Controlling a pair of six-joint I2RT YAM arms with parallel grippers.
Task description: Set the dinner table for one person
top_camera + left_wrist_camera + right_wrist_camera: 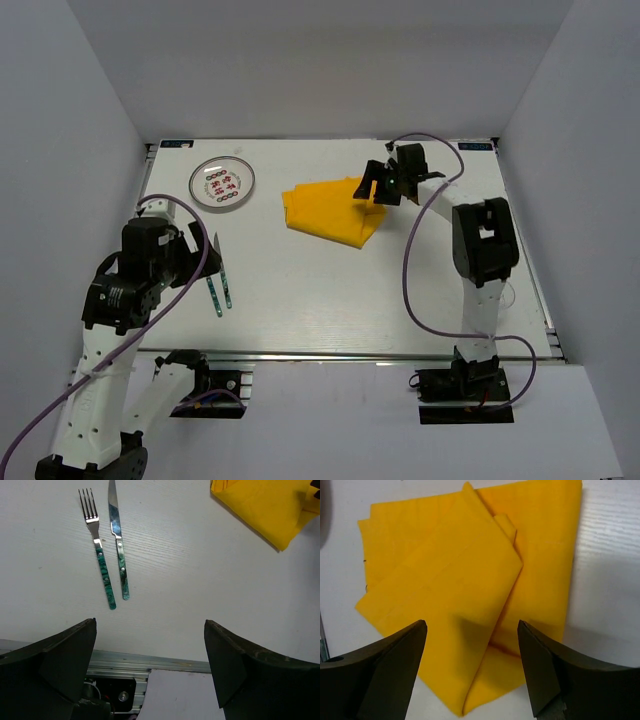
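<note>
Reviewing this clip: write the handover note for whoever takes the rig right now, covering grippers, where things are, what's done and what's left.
Grippers: the left gripper is open and empty, hovering over the white tabletop near its front rail. The right gripper has its jaws apart over the yellow folded cloth, not gripping it.
Things: the green-handled metal fork and green-handled knife lie side by side at near left. The clear round plate with red print is at far left. The cloth is at far centre.
Done: cutlery paired, nothing else looks set.
Left: probably gather plate, cloth and cutlery into one place setting.
</note>
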